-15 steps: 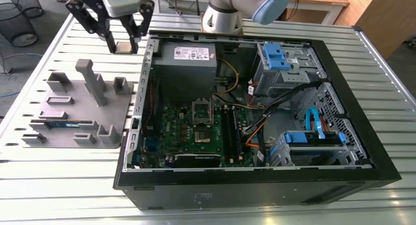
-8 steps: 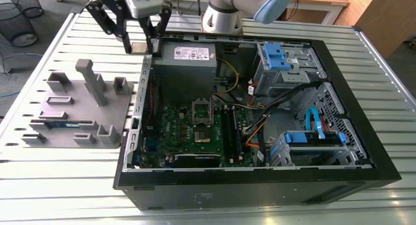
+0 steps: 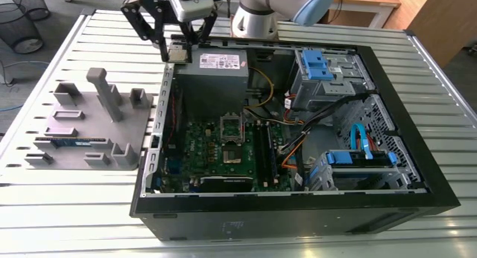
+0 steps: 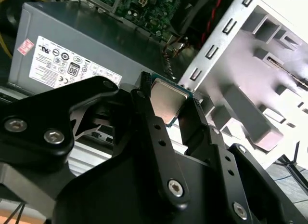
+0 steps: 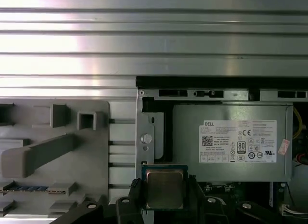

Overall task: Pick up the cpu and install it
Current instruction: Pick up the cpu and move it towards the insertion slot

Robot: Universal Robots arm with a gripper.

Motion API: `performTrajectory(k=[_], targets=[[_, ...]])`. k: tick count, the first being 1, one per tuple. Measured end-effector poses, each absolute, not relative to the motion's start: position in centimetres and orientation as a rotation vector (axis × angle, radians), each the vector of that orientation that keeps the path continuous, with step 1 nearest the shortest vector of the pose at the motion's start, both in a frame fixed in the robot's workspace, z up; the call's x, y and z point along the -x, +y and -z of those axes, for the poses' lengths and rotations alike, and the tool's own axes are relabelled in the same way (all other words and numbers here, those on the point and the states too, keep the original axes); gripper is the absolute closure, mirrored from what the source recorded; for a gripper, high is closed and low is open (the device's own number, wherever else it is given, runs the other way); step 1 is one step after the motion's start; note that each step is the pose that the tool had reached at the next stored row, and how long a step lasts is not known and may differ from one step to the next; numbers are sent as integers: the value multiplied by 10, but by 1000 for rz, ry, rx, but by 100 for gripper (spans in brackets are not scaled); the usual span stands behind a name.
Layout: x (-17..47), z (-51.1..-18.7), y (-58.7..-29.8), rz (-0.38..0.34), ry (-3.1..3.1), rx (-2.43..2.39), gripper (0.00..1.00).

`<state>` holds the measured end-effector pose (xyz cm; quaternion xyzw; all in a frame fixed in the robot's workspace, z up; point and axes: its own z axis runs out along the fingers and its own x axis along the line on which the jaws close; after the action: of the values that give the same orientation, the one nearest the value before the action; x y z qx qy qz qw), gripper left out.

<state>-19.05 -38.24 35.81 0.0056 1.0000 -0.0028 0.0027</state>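
The cpu (image 3: 178, 55) is a small flat square chip with a silver-grey metal top. It hangs in the air above the back left corner of the open computer case (image 3: 298, 216), in the exterior view. My gripper (image 3: 179, 52) is shut on it, one black finger on each side. In both wrist views the cpu (image 4: 167, 101) (image 5: 164, 189) sits between the black fingers (image 4: 149, 123) (image 5: 136, 195). Its metal top faces the cameras. The empty cpu socket (image 3: 232, 128) lies on the green motherboard (image 3: 216, 157) lower inside the case.
A grey power supply (image 3: 216, 73) with a white label sits just under the gripper. A grey fixture plate (image 3: 89, 129) with blocks and a blue-green memory stick (image 3: 71, 139) lies at the exterior view's left. Drive cages with blue clips (image 3: 320, 65) and cables fill the case's right side.
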Motion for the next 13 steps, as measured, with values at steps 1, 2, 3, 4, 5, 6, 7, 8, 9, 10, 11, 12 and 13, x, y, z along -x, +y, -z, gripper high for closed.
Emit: performTrajectory(k=[1, 2, 3, 4, 5, 6, 7, 8, 9, 10, 11, 12, 13], targets=[[187, -358, -382, 9, 3136, -18, 53], [183, -358, -382, 8, 3136, -18, 53], [179, -358, -382, 8, 3136, -18, 53], [175, -358, -382, 9, 3136, -18, 53], [172, -358, -382, 9, 3136, -18, 53], [168, -358, -382, 9, 3136, -18, 53], [164, -357, -382, 9, 3136, -18, 53], [160, -357, -382, 8, 3136, -19, 53], [157, -357, -381, 9, 3136, -19, 53], [153, -357, -381, 9, 3136, -19, 53], [149, -357, -381, 9, 3136, -18, 53], [145, -357, -381, 8, 3136, -19, 53], [142, -357, -381, 9, 3136, -19, 53]])
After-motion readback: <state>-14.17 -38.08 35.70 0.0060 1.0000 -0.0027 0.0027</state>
